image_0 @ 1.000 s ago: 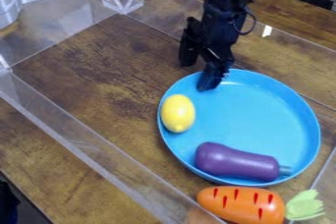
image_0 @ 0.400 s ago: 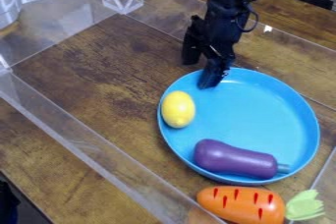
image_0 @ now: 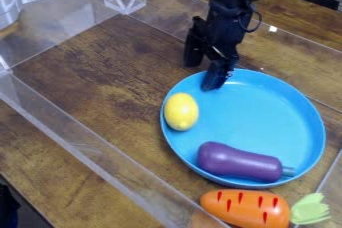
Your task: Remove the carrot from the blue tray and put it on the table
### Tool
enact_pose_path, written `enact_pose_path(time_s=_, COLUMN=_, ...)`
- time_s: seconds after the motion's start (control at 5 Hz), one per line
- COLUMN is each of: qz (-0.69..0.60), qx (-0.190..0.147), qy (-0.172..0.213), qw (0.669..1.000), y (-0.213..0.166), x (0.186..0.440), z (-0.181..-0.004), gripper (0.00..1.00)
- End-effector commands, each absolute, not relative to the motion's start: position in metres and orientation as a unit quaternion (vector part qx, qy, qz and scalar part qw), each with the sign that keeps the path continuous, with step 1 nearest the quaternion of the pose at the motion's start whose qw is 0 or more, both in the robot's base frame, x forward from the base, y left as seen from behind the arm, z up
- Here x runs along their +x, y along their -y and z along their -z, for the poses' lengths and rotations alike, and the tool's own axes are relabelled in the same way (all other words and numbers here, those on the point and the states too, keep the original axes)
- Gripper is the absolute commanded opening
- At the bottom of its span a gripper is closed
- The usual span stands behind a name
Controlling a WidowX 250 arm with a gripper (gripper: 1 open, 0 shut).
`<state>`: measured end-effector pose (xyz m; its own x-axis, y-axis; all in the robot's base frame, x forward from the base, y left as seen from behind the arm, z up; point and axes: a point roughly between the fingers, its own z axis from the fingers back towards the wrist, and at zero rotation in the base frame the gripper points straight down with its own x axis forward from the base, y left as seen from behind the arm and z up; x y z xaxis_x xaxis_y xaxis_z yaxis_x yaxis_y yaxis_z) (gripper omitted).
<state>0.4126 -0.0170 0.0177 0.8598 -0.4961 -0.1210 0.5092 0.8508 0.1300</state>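
Note:
The carrot [image_0: 247, 208] is orange with a light-green leafy top and lies on the table [image_0: 94, 82] at the bottom right, just outside the near rim of the blue tray [image_0: 287, 112]. My gripper [image_0: 207, 64] points down at the tray's far-left rim, well away from the carrot. It is open with nothing between its fingers. One dark finger [image_0: 221, 73] stands over the tray's inside and the other over the wood beside it.
A yellow lemon-like ball [image_0: 181, 114] and a glossy purple eggplant [image_0: 243, 163] lie in the tray. Clear acrylic walls [image_0: 80, 137] border the tabletop at the left, front and back.

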Motion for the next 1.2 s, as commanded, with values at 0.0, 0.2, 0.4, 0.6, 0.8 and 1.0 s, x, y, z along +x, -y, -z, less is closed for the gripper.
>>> enact_pose_path(time_s=0.0, qz=0.220, qx=0.071, qy=-0.077, qw=0.970, y=0.007, x=0.394, z=-0.003, gripper=1.00)
enact_pose_path(time_s=0.2, qz=0.204, qx=0.068, qy=-0.084, qw=0.973, y=0.014, x=0.387, z=-0.004, gripper=1.00)
enact_pose_path(time_s=0.4, qz=0.185, qx=0.064, qy=-0.092, qw=0.976, y=0.018, x=0.388, z=-0.005, gripper=1.00)
enact_pose_path(time_s=0.6, qz=0.167, qx=0.061, qy=-0.099, qw=0.979, y=0.022, x=0.388, z=-0.005, gripper=1.00)
enact_pose_path(time_s=0.8, qz=0.186, qx=0.060, qy=-0.104, qw=0.975, y=0.017, x=0.385, z=-0.006, gripper=1.00)
enact_pose_path(time_s=1.0, qz=0.206, qx=0.059, qy=-0.108, qw=0.971, y=0.012, x=0.382, z=-0.006, gripper=1.00)
